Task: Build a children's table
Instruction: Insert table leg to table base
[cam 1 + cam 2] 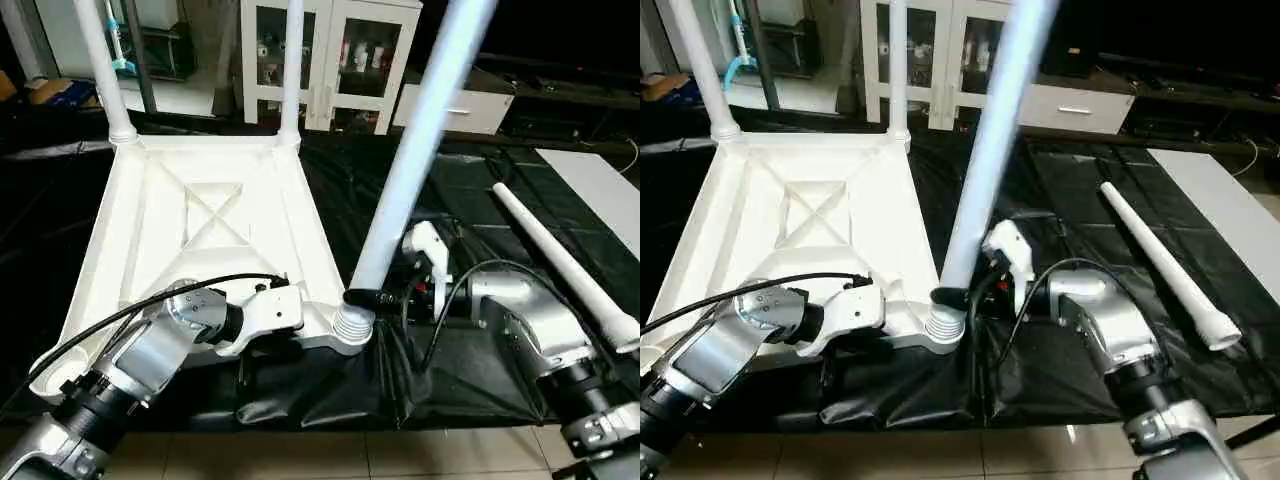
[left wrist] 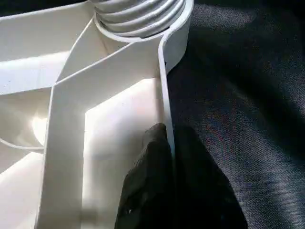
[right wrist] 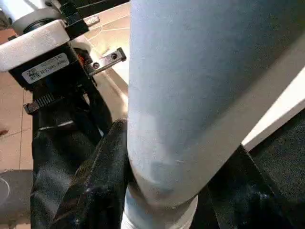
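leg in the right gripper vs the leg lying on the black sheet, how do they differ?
1. The held leg stands nearly upright, leaning; the loose leg lies flat on the black sheet.
2. The held leg's threaded end sits at the near corner socket of the table top; the loose leg touches no socket.
3. The right gripper clamps the held leg; nothing grips the loose one.
Both are long, white and tapered.

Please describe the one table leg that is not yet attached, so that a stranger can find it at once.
Start at the white plastic square tabletop, lying upside down on the black sheet. To its right, apart from it, lies a long white tapered tube leg. Unlike the other legs, it lies flat instead of standing in a corner socket.
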Robot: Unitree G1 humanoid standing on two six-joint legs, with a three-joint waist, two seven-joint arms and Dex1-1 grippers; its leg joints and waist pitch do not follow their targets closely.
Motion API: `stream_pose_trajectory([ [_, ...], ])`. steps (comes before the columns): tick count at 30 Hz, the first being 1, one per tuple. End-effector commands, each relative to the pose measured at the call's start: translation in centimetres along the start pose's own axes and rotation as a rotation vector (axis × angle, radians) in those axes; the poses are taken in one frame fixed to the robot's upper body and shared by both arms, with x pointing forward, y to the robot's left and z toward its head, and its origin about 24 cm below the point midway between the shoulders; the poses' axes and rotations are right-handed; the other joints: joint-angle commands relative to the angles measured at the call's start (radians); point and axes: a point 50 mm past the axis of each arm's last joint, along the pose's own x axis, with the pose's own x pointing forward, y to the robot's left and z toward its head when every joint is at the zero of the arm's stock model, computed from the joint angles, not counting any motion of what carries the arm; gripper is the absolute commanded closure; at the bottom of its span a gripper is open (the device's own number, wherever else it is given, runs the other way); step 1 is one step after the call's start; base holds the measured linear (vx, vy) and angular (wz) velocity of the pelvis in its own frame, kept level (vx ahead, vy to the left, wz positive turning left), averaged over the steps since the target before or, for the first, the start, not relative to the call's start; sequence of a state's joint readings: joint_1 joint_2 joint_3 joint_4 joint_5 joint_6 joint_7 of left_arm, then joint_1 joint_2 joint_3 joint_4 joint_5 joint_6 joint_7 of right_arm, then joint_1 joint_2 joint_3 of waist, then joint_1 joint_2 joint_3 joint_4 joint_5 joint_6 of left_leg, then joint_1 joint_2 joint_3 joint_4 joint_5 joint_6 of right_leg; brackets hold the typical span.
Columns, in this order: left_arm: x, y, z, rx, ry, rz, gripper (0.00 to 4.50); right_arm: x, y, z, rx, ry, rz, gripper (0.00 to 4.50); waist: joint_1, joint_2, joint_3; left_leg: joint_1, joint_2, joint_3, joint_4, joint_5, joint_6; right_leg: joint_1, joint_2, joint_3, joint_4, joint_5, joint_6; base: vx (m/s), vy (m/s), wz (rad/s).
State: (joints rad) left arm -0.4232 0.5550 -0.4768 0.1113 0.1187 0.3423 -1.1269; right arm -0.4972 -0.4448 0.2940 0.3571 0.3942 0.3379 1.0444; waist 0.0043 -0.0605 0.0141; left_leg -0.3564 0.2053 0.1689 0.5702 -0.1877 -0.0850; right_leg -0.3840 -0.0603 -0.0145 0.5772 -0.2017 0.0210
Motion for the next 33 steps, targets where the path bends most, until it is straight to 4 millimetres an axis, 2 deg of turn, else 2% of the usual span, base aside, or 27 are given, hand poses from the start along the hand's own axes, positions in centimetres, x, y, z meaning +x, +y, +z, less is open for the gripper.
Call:
stream_pose_trajectory([
  [1,0.4,-0.9,-0.2,0.027,0.029,-0.085,4.50,-1.5,-1.0,-2.0,-0.060,0.169,-0.117,2.66,-0.008,0.016,-0.018,0.011,0.027,-0.012,-0.086,-0.485,-0.044,-0.010,-0.052,0.023,-0.082,-0.424,-0.134,0.000,0.000,0.00],
  [5,0.4,-1.0,-0.2,0.026,0.029,-0.086,4.50,-1.1,-0.4,-1.2,-0.174,0.139,-0.070,2.66,-0.008,0.014,-0.022,0.007,0.028,-0.008,-0.085,-0.438,-0.038,-0.003,-0.051,0.023,-0.073,-0.355,-0.148,0.000,0.000,0.00],
  [7,0.4,-1.0,-0.2,0.026,0.030,-0.087,4.50,-0.9,-0.2,-1.2,-0.188,0.132,-0.058,2.66,-0.004,0.014,-0.025,0.003,0.028,-0.001,-0.081,-0.363,-0.021,0.002,-0.051,0.026,-0.068,-0.282,-0.169,0.000,0.000,0.00],
  [10,0.4,-0.9,-0.1,0.027,0.030,-0.088,4.50,-0.5,0.2,-1.2,-0.195,0.094,-0.024,2.66,-0.004,0.016,-0.022,0.003,0.027,0.003,-0.079,-0.358,-0.016,0.001,-0.051,0.026,-0.070,-0.309,-0.171,0.000,0.000,0.00],
  [14,0.4,-0.9,-0.1,0.027,0.029,-0.088,4.50,-0.2,0.8,-0.7,-0.181,0.036,0.022,2.66,-0.004,0.017,-0.021,-0.001,0.028,-0.001,-0.082,-0.355,-0.020,0.003,-0.049,0.024,-0.068,-0.320,-0.159,0.000,0.000,0.00],
  [16,0.5,-0.9,-0.1,0.026,0.029,-0.086,4.50,-0.2,0.8,0.1,-0.119,-0.058,0.011,2.66,-0.004,0.016,-0.022,0.004,0.029,0.001,-0.081,-0.348,-0.019,0.001,-0.049,0.025,-0.067,-0.300,-0.166,0.000,0.000,0.00],
  [18,0.4,-0.9,-0.1,0.024,0.028,-0.083,4.50,-0.6,0.0,1.0,-0.040,-0.159,-0.065,2.66,-0.005,0.014,-0.024,0.001,0.027,0.001,-0.081,-0.328,-0.016,0.006,-0.049,0.026,-0.064,-0.272,-0.173,0.000,0.000,0.00],
  [21,0.4,-0.9,-0.2,0.022,0.029,-0.083,4.50,-1.1,-1.3,1.3,0.048,-0.215,-0.174,2.66,-0.004,0.015,-0.030,0.000,0.027,0.003,-0.077,-0.270,-0.014,0.012,-0.048,0.024,-0.055,-0.193,-0.193,0.000,0.000,0.00],
  [24,0.3,-1.0,-0.3,0.022,0.031,-0.084,4.50,-1.8,-2.0,0.7,0.072,-0.189,-0.207,2.66,-0.003,0.017,-0.031,0.000,0.025,0.006,-0.073,-0.217,-0.014,0.014,-0.048,0.023,-0.049,-0.139,-0.206,0.000,0.000,0.00],
  [25,0.3,-0.9,-0.3,0.022,0.032,-0.084,4.50,-1.9,-1.9,0.4,0.053,-0.162,-0.202,2.66,0.002,0.019,-0.034,0.008,0.025,0.011,-0.068,-0.204,-0.012,0.012,-0.047,0.023,-0.048,-0.111,-0.218,0.000,0.000,0.00],
  [28,0.3,-0.9,-0.3,0.024,0.033,-0.084,4.50,-2.0,-1.6,-0.2,0.006,-0.091,-0.165,2.66,0.008,0.016,-0.037,0.001,0.021,0.013,-0.062,-0.130,0.010,0.026,-0.044,0.021,-0.035,-0.005,-0.230,0.000,0.000,0.00],
  [30,0.3,-0.8,-0.2,0.025,0.034,-0.085,4.50,-1.8,-1.2,-0.5,-0.017,-0.051,-0.130,2.66,0.009,0.016,-0.037,0.002,0.021,0.015,-0.060,-0.116,0.023,0.026,-0.044,0.021,-0.033,0.022,-0.239,0.000,0.000,0.00],
  [33,0.3,-0.8,-0.2,0.025,0.034,-0.086,4.50,-1.6,-1.0,-0.2,-0.005,-0.061,-0.105,2.66,0.013,0.015,-0.036,0.005,0.024,0.016,-0.060,-0.133,0.031,0.027,-0.046,0.022,-0.034,-0.001,-0.246,0.000,0.000,0.00],
])
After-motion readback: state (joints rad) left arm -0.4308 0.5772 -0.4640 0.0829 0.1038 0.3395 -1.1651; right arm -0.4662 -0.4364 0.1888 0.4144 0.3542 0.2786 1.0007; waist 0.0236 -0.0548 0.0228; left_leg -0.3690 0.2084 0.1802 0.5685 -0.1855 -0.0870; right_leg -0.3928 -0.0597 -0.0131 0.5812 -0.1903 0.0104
